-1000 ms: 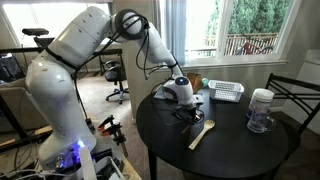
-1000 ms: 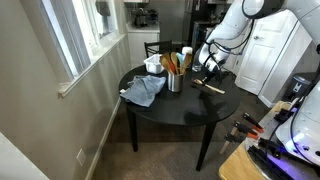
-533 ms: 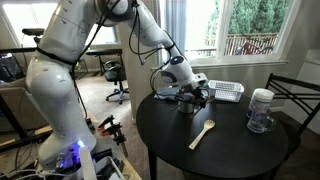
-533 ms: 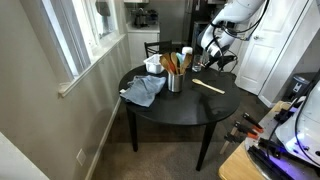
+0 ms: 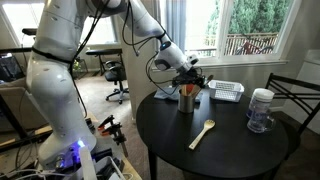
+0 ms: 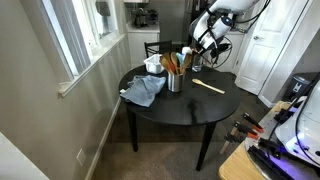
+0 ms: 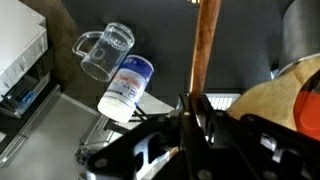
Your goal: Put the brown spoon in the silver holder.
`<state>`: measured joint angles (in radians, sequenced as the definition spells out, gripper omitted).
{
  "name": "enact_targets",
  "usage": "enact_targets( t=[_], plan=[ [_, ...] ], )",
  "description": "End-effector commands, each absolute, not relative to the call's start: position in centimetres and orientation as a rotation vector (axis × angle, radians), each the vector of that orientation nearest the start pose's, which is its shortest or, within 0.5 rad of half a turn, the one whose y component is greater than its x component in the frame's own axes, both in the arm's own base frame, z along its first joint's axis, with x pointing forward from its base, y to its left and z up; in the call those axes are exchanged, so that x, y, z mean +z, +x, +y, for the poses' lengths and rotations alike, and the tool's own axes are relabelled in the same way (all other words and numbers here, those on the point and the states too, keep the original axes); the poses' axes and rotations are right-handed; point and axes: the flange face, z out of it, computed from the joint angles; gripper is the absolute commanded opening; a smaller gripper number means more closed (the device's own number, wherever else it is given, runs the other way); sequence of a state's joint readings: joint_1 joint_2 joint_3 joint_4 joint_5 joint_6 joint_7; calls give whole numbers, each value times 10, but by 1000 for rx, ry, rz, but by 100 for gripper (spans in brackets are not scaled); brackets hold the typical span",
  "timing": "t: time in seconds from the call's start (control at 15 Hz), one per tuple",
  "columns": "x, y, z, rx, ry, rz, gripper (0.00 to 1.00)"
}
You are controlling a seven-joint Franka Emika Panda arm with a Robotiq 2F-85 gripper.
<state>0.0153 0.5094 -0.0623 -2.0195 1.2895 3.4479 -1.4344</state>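
Observation:
My gripper (image 7: 197, 100) is shut on the brown spoon (image 7: 206, 45); its thin brown handle runs up from between the jaws in the wrist view. In both exterior views the gripper (image 5: 188, 74) (image 6: 206, 45) hangs in the air, just above the silver holder (image 5: 186, 100) in one and up and to the right of the holder (image 6: 175, 82) in the other. The holder stands upright on the round black table (image 5: 235, 150). The spoon is hard to make out in the exterior views.
A pale wooden spoon (image 5: 202, 133) (image 6: 208, 86) lies on the table. A white slotted basket (image 5: 226, 91) and a clear glass jar (image 5: 260, 110) (image 7: 126, 82) stand farther back. A blue-grey cloth (image 6: 145, 91) lies near the holder. A chair (image 5: 298, 100) stands beside the table.
The gripper has risen from the table near the pale spoon with the brown spoon in it and moved over to the silver holder. The pale spoon has not moved.

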Motion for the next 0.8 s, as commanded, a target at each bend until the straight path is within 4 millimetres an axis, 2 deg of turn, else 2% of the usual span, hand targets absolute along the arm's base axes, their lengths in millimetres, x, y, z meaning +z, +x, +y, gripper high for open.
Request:
enact_targets(
  t=[0.0, 0.33, 0.6, 0.73],
  plan=[
    [290, 590, -119, -1282, -3317, -74, 3],
    [296, 603, -97, -1339, -3341, -208, 3],
    [280, 604, -66, -1301, -3313, -293, 3],
    [282, 617, -50, -1347, -3273, -315, 3]
  ],
)
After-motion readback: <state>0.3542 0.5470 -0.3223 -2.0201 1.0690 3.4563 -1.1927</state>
